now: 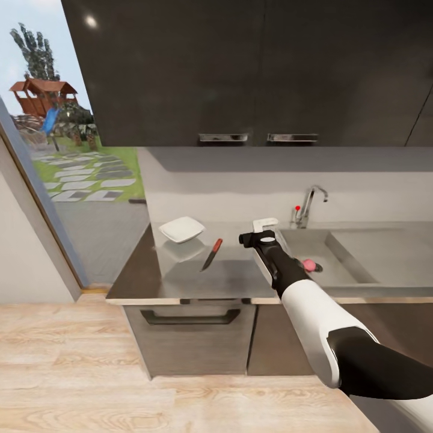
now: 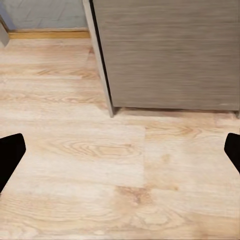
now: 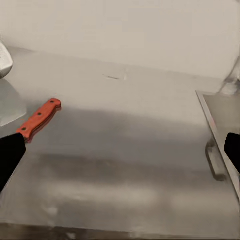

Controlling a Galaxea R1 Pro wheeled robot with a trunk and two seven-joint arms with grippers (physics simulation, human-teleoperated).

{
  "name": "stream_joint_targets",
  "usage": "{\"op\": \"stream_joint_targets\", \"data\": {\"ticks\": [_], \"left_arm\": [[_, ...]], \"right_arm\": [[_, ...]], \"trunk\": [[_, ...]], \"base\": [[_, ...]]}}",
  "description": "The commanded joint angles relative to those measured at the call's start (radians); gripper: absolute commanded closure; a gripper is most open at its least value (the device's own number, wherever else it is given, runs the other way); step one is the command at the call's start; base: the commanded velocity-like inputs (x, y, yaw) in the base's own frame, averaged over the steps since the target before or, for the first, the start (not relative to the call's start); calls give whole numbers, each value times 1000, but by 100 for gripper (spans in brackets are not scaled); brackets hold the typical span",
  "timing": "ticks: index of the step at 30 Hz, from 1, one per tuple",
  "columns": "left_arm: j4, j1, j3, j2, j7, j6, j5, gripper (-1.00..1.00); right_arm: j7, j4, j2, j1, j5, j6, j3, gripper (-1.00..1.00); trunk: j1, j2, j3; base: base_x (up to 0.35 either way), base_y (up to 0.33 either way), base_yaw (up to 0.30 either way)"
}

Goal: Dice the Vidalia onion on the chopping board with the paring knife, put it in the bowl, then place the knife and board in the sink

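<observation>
One bowl (image 1: 181,229), one paring knife (image 1: 212,253), one Vidalia onion (image 1: 308,264), one sink (image 1: 355,252)

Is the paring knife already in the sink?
No. In the head view the paring knife lies on the countertop just right of the bowl, well clear of the sink.

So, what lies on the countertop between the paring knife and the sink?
Mostly bare countertop. In the head view, the right tool hovers over the stretch between the paring knife and the sink.

Grey countertop (image 1: 228,279) carries white bowl (image 1: 181,229), paring knife (image 1: 211,254)
</observation>
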Motion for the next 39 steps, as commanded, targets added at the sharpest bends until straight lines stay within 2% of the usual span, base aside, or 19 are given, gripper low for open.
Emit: {"op": "stream_joint_targets", "data": {"ticks": [1,10,15,27,32,39], "left_arm": [[-1,0,-5,1,7,-1,3,-100],[0,0,-5,1,7,-1,3,-100],[3,0,-4,1,7,1,3,-100],[16,0,-3,1,7,1,3,-100],[28,0,-3,1,7,0,3,-100],[30,0,-3,1,7,0,3,-100]], "right_arm": [[-2,2,0,-1,11,9,2,-100],[-2,58,0,-1,14,-9,0,-100],[-2,65,-16,-1,12,-19,0,-100],[-4,66,-37,-1,11,-20,-1,-100],[-4,66,-54,-1,10,-20,-4,-100],[-4,79,-61,-1,-8,-20,-5,-100]], "trunk": [[1,-2,-2],[1,-2,-2],[1,-2,-2],[1,-2,-2],[1,-2,-2],[1,-2,-2]], "base": [[276,175,0],[277,189,0],[258,236,0],[247,246,0],[101,81,0],[9,7,0]]}}
